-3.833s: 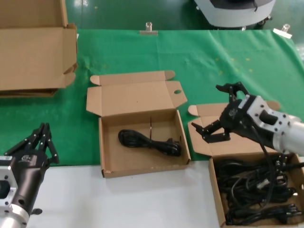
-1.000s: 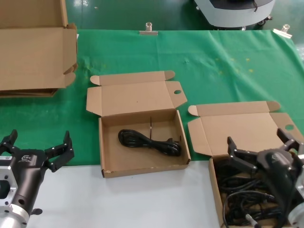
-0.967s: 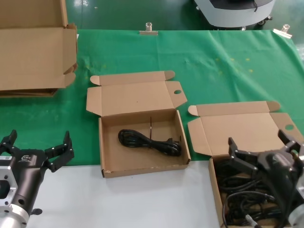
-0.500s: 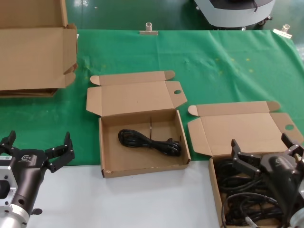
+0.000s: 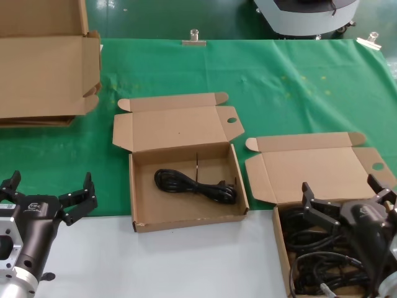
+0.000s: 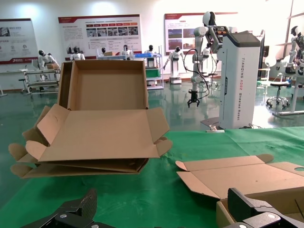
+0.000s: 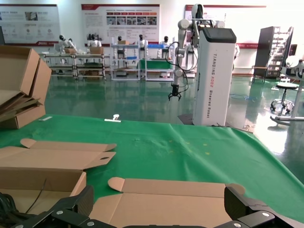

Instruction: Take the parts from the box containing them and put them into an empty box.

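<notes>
Green cloth covers the desk [image 5: 298, 81]. One cable [image 5: 195, 184] is seen delivered in the centre box [image 5: 186, 214]; many remain lower right, where the right gripper [image 5: 346, 203] hangs, jaws spread.

Cloth [image 5: 298, 81] under the boxes: green fabric, matt, slightly creased. Nearer me than the cloth, the table edge [image 5: 186, 261] is a smooth pale-grey surface with a faint sheen.

Middle box [image 5: 183, 167] on the cloth: brown corrugated cardboard, matt, raw cut edges. Cable [image 5: 195, 185] inside it: black, rubbery, dull sheen.

Box of cables [image 5: 322, 186], right of the middle box: same matt cardboard.

My left gripper [image 5: 48, 195] and right gripper [image 5: 344, 205]: fingers of black matt plastic, spread apart. Left wrist casing looks like brushed silver metal.

Large cartons [image 5: 43, 68], left of the middle box: plain brown cardboard, matt.
</notes>
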Controlling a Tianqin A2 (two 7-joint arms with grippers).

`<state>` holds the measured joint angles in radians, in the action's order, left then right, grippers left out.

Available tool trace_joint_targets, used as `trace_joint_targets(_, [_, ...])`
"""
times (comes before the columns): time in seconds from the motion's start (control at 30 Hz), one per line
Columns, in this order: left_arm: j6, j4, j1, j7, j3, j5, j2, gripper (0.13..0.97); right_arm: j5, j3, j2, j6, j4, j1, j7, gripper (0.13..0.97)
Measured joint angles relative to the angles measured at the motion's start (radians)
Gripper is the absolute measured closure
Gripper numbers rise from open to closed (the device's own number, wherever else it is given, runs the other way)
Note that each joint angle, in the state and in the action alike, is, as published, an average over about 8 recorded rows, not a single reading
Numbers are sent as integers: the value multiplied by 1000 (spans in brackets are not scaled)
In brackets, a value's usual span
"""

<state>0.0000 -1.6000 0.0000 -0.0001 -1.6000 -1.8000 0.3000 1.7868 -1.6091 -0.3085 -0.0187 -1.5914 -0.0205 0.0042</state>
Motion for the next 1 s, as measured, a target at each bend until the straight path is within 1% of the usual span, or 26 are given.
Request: trace_joint_targets(1.0, [0, 0, 0, 0, 0, 0, 0, 132, 0, 0, 0, 0, 0, 0, 0, 129])
